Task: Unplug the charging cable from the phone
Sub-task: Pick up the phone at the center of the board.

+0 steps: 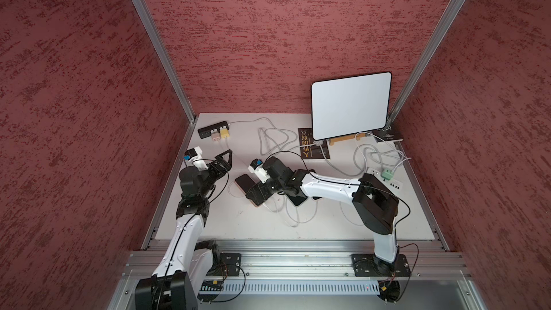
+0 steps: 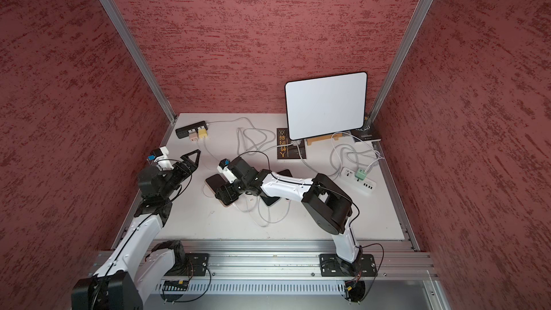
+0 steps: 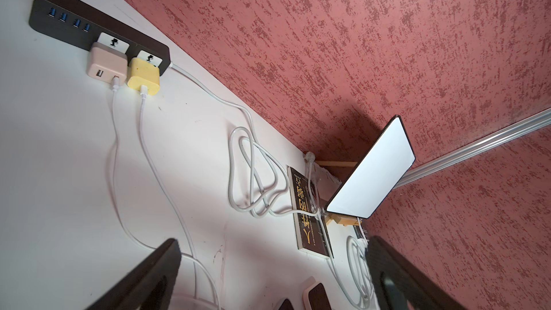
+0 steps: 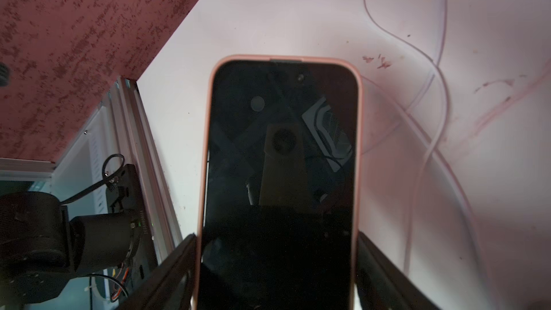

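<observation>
Above the table (image 1: pixel 253 226), right pincer (image 4: pixel 275 235) clamps the phone (image 4: pixel 283 144); left pincer (image 3: pixel 272 240) gapes empty.

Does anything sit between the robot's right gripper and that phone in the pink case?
Nothing visible does. The right gripper sits right over the black phone in a pink case, its fingers flush against both long edges.

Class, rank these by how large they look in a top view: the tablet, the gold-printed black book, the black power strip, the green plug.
Largest to smallest:
1. tablet
2. black book, partly hidden behind the tablet
3. black power strip
4. green plug
</observation>
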Action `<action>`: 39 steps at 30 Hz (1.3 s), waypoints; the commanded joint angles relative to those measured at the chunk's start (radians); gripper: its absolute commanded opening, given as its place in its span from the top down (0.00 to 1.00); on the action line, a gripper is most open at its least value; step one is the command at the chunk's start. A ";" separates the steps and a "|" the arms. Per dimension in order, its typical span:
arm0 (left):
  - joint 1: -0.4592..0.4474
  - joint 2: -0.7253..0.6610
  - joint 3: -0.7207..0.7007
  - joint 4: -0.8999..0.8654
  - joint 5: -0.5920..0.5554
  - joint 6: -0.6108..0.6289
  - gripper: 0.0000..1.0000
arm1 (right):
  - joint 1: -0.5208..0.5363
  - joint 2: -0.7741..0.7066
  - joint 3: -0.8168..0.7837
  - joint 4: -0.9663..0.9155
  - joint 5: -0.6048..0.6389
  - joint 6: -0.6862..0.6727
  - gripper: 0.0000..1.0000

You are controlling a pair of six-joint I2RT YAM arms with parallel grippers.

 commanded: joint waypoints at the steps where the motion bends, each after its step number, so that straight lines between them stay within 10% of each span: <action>1: -0.015 0.015 -0.005 0.058 0.050 0.010 0.00 | -0.045 -0.056 -0.049 0.213 -0.134 0.161 0.63; 11: -0.065 0.104 0.020 0.131 0.165 0.013 0.00 | -0.160 -0.071 -0.248 0.650 -0.259 0.468 0.67; 39: -0.178 0.389 0.081 0.545 0.540 -0.127 0.00 | -0.245 -0.199 -0.426 1.035 -0.405 0.614 0.67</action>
